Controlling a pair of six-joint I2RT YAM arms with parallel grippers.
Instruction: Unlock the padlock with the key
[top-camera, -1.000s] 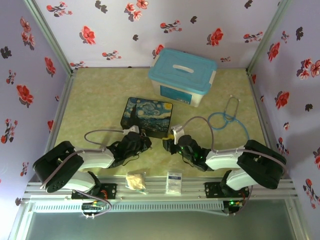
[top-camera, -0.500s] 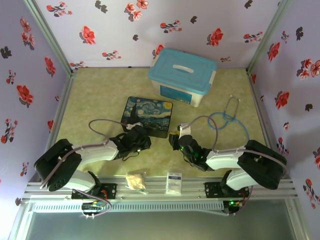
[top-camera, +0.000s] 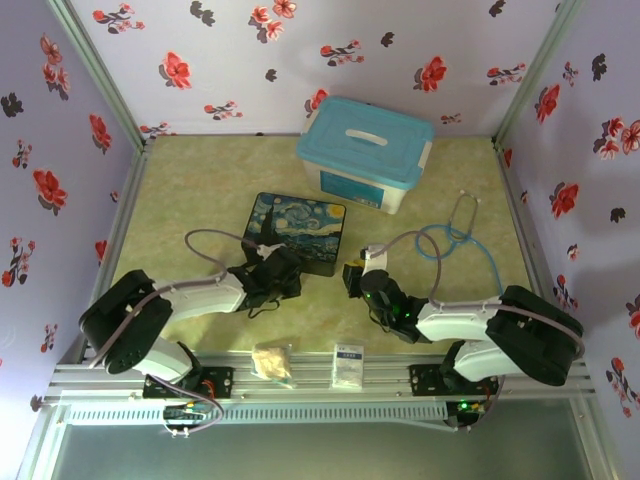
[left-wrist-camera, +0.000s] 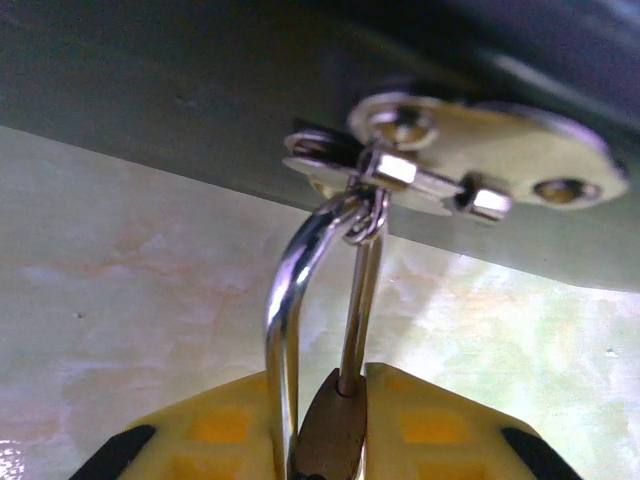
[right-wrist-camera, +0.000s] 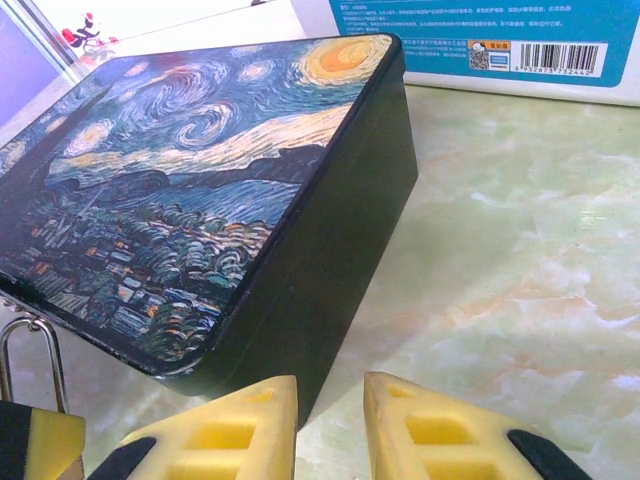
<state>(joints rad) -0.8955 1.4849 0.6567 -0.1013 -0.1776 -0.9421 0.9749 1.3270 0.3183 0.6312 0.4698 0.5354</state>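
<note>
In the left wrist view the brass padlock (left-wrist-camera: 332, 432) is pinched between yellow fingers (left-wrist-camera: 210, 430), my left gripper (left-wrist-camera: 330, 455) shut on its body. Its silver shackle (left-wrist-camera: 283, 300) rises through the metal hasp (left-wrist-camera: 440, 180) on the dark box's front wall. From above, that gripper (top-camera: 284, 268) sits at the night-sky painted box (top-camera: 297, 226). My right gripper (right-wrist-camera: 330, 425) stands open, nothing between its fingers, at the box's (right-wrist-camera: 180, 170) near right corner; from above it (top-camera: 352, 276) is just right of the box. The shackle (right-wrist-camera: 30, 350) shows at that view's lower left. The key is hidden.
A white bin with a blue lid (top-camera: 365, 150) stands behind the box. A blue stethoscope (top-camera: 455, 238) lies at the right. On the front rail are a white card with a blue stripe (top-camera: 348, 365) and a crumpled beige lump (top-camera: 271, 361). Flowered walls close in three sides.
My left gripper has barely moved, up against the box's front. My right gripper has edged away from me and to the right, off from the box's right corner.
</note>
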